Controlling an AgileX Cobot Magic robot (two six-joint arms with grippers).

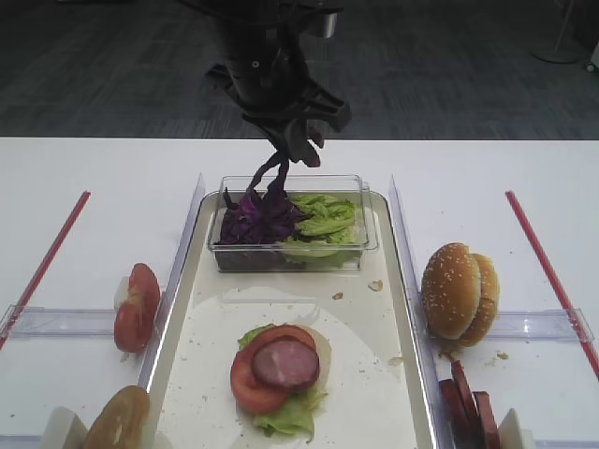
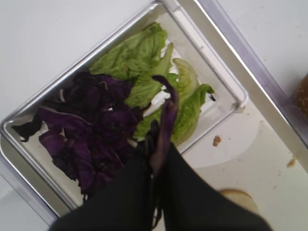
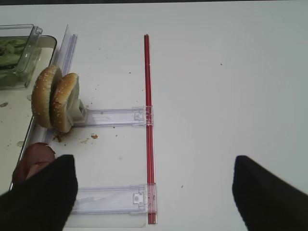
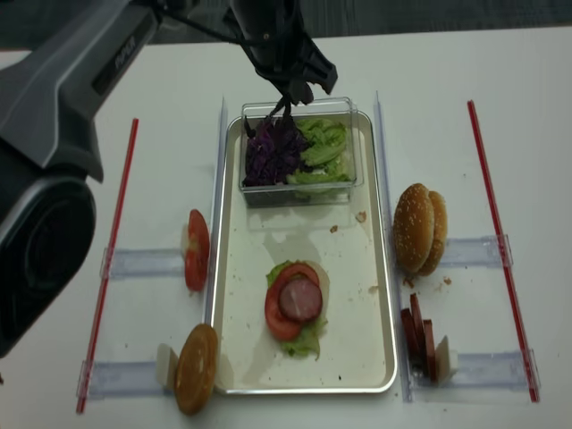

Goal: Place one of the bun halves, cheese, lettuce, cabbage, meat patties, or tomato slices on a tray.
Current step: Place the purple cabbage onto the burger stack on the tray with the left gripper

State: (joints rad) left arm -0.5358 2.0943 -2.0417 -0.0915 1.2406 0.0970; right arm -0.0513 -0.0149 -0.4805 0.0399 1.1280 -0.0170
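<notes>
Left claw (image 2: 161,139) clamped on a cabbage (image 2: 166,113) strip — rest of the cabbage lies below it in the clear box (image 1: 360,245) on the tray (image 1: 398,369). Right claw (image 3: 154,185) apart, over bare desk (image 3: 216,86).

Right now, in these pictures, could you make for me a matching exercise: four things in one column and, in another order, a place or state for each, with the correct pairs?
Things:
1. cabbage
2. bun halves
3. meat patty
4. left gripper

Places or states:
A. standing on edge, right of the tray
B. fingers shut on a purple strip above the clear box
C. on top of a tomato slice and lettuce, on the tray
D. in the clear box, beside green leaves

Pairs: 1-D, 2-A, 3-C, 4-B
</notes>
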